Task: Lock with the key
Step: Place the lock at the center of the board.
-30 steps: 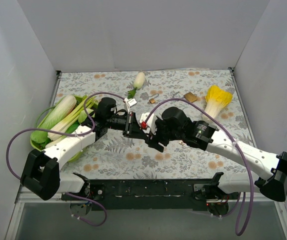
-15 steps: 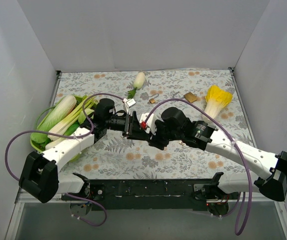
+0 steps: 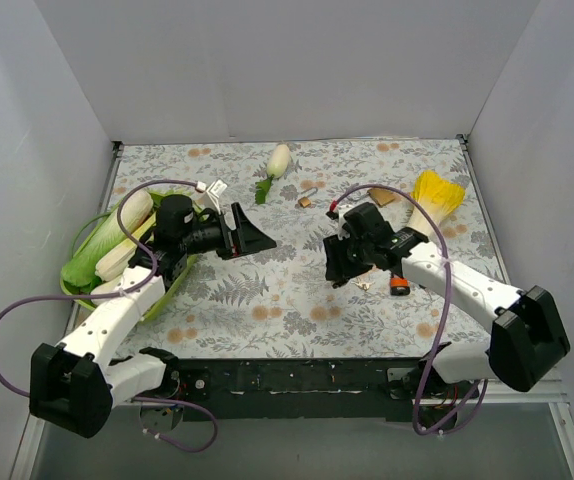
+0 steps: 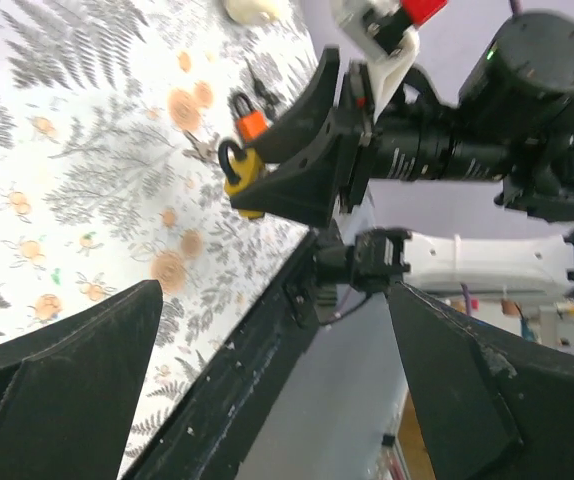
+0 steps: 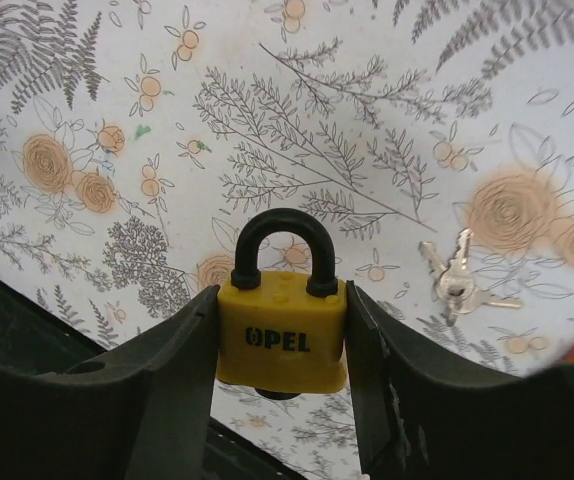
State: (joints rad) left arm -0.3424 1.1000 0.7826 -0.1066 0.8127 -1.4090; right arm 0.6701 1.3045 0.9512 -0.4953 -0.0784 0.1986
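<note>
A yellow padlock (image 5: 281, 334) with a black shackle, closed into the body, is upright between the fingers of my right gripper (image 5: 282, 295), which is shut on its two sides. The left wrist view shows the same padlock (image 4: 241, 186) held just above the tablecloth. A dark rounded piece shows under its body; I cannot tell what it is. A small bunch of silver keys (image 5: 458, 282) lies on the cloth just right of the padlock, also seen from above (image 3: 365, 285). My left gripper (image 3: 257, 233) hangs wide open and empty, well left of my right gripper (image 3: 339, 264).
An orange padlock (image 3: 398, 284) lies by the keys. Leafy greens and cabbage (image 3: 115, 236) fill the left side. A white radish (image 3: 278, 159), a yellow-topped vegetable (image 3: 435, 194) and small brass pieces (image 3: 380, 194) lie at the back. Grey walls enclose the table.
My left gripper has opened, let go near the padlock and drawn back to the left. My right arm has carried the padlock to the right, away from the left.
</note>
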